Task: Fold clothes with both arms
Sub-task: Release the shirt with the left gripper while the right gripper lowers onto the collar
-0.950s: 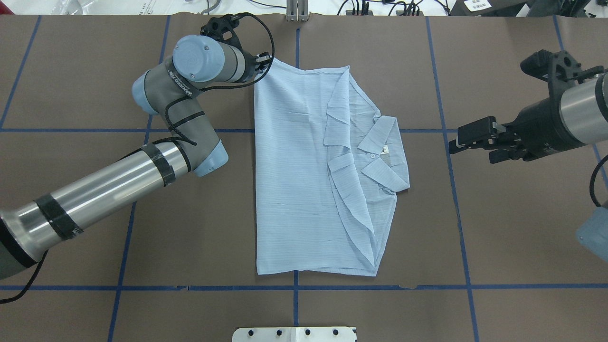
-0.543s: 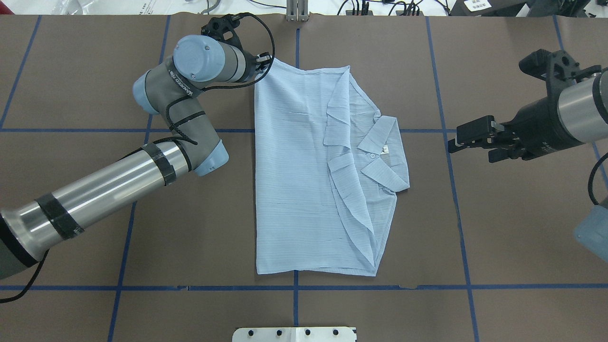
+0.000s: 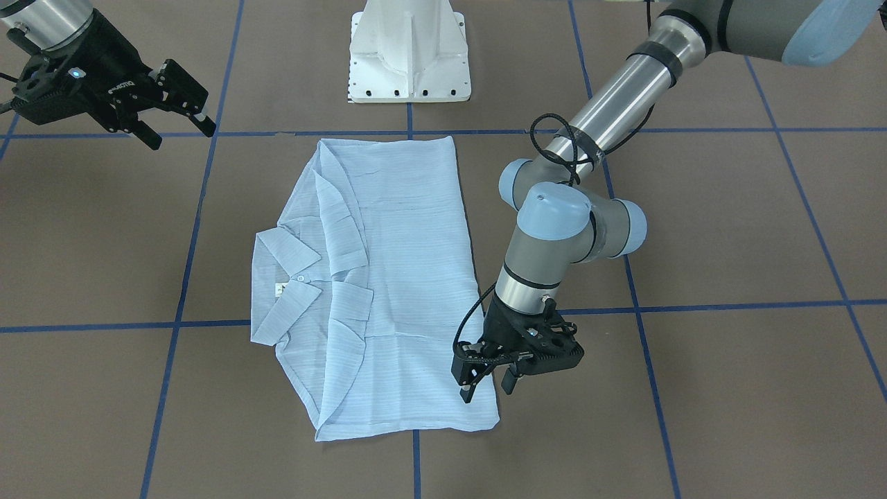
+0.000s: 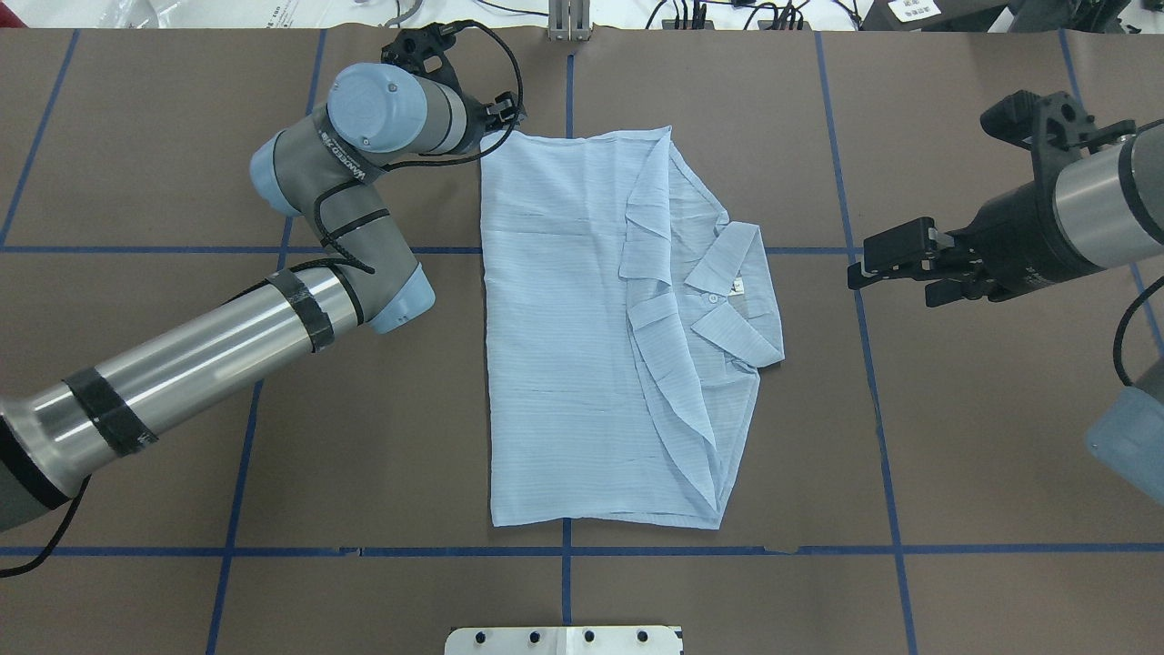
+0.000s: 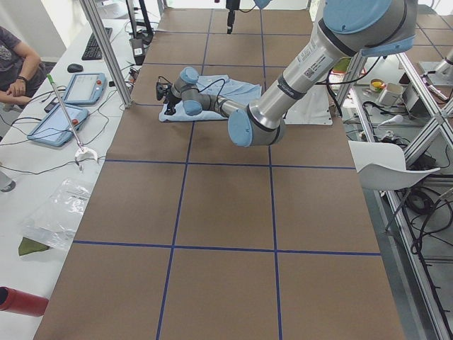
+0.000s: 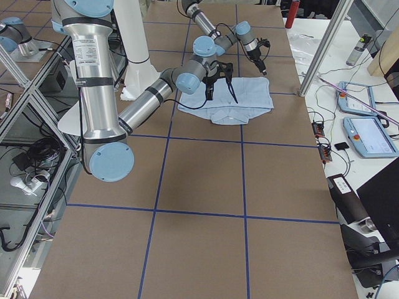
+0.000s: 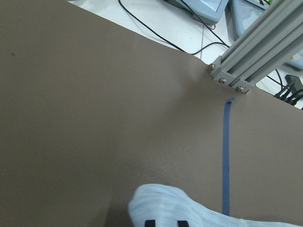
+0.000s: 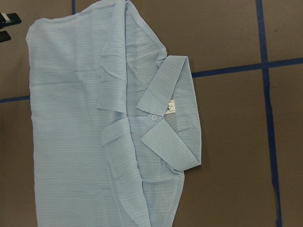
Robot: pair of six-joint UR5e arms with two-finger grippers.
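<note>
Seen from overhead, the left arm (image 4: pixel 200 355) reaches across the brown counter (image 4: pixel 136 164). Its left hand (image 3: pixel 488 387) hovers, fingers apart, over the far left corner of the pale blue striped shirt (image 4: pixel 564 346). The shirt lies folded flat mid-counter, collar (image 4: pixel 732 291) to the right. The right hand (image 4: pixel 896 280) hangs beyond the collar, clear of it, fingers apart.
</note>
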